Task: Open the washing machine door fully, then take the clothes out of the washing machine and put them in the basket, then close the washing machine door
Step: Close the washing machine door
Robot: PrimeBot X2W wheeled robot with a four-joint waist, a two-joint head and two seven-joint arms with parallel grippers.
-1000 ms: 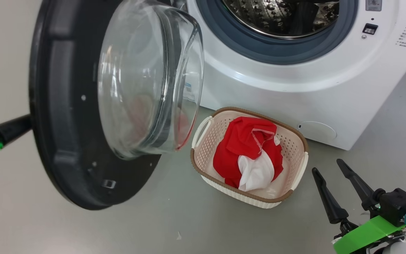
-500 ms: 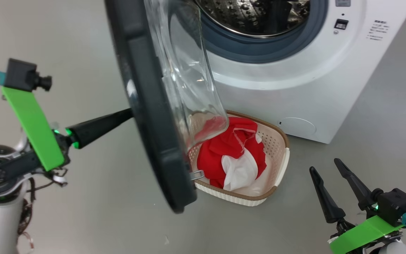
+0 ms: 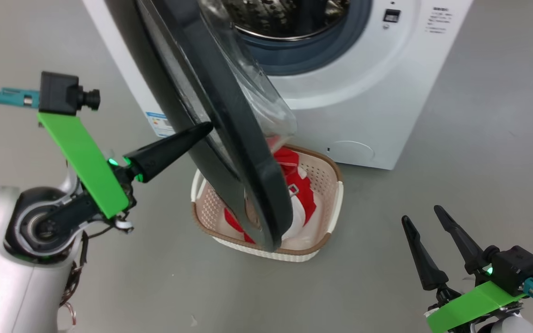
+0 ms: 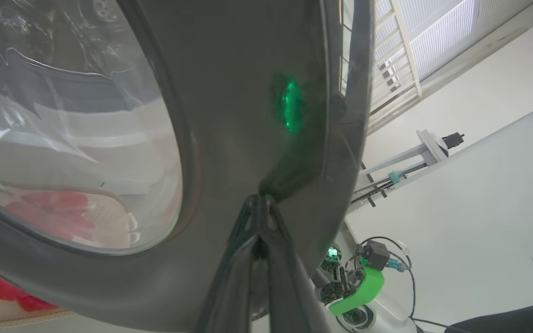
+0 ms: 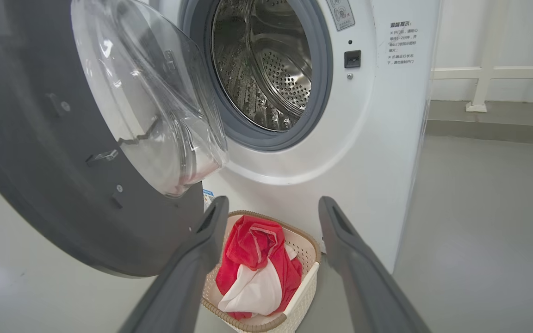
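The washing machine (image 3: 377, 88) (image 5: 387, 138) stands white with its steel drum (image 5: 266, 64) showing nothing inside. Its black-rimmed door (image 3: 229, 138) (image 5: 63, 152) (image 4: 229, 115) hangs part-way swung, edge-on in the head view, over the basket. My left gripper (image 3: 208, 127) (image 4: 259, 199) is shut, its tips pressed against the door's outer black rim. The red and white clothes (image 3: 301, 185) (image 5: 255, 273) lie in the cream basket (image 3: 329, 208) (image 5: 299, 296) on the floor before the machine. My right gripper (image 3: 421, 215) (image 5: 271, 206) is open and holds nothing, low at the right.
Grey floor (image 3: 479, 162) spreads to the right of the machine. A white rail and wall (image 5: 493, 74) stand behind it in the right wrist view. My left arm's pale wrist housing (image 3: 12, 249) sits at the lower left.
The door has swung further toward the machine, with my left gripper following against its outer face. The head camera has also turned. The right gripper has moved a little.
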